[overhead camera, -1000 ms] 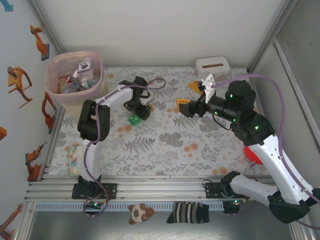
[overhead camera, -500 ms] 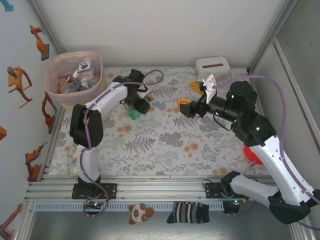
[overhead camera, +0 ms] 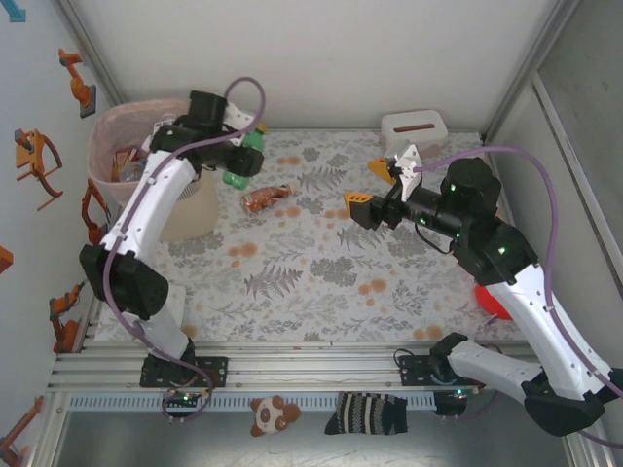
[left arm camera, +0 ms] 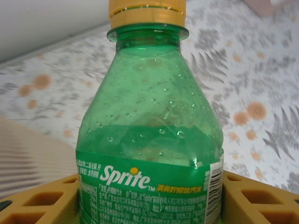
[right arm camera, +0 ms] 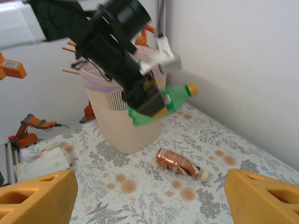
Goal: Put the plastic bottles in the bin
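A green bottle (right arm camera: 164,103) is pinched at its label (left arm camera: 140,182) by the left gripper (left arm camera: 149,198), above the table (overhead camera: 321,272) at 3 o'clock of the bin (overhead camera: 100,131); in the right wrist view its long axis is tilted, yellow cap (right arm camera: 190,88) toward 2 o'clock. In the left wrist view the cap is at 12 o'clock and the base cut off; from above the cap can be seen at the bottle's upper end. The fingers of the right gripper (overhead camera: 368,185) are spread.
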Robot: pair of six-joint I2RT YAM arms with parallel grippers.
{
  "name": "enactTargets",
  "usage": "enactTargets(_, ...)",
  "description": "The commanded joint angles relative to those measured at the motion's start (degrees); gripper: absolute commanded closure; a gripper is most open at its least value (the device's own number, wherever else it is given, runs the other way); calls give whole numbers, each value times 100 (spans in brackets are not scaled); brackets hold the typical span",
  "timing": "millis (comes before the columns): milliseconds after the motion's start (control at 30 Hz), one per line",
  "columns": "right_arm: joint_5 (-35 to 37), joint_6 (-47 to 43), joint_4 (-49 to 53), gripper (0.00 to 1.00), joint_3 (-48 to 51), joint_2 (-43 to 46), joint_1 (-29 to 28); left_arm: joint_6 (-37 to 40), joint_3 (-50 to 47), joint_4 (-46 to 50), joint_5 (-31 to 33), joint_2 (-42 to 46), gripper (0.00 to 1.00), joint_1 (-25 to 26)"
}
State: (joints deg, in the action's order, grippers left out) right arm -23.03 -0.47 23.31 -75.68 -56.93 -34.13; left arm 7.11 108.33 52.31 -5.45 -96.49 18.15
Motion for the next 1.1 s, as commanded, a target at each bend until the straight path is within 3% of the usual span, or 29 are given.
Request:
enactTargets(0,-48,8,-166,19,-23,-1,-37,-157,378,343,299,304,41,-358)
enactTargets(267,-124,-75,-123,19,-148,-122,-37,237,987,614,626,456,41,-1535)
enactTargets(433,-208,-126,-46,19,-297,-257,-32,302,1490,663,64,344,42,-2066)
enactTargets(800,-268,-169,-12,19,-497,-414,-35,1427,1457,202,1736,41,43,-2646)
enactTargets(1067,-325,-160,129,19,-684,-504,-32,1952,1307,-283,2072,-545,43,-3007)
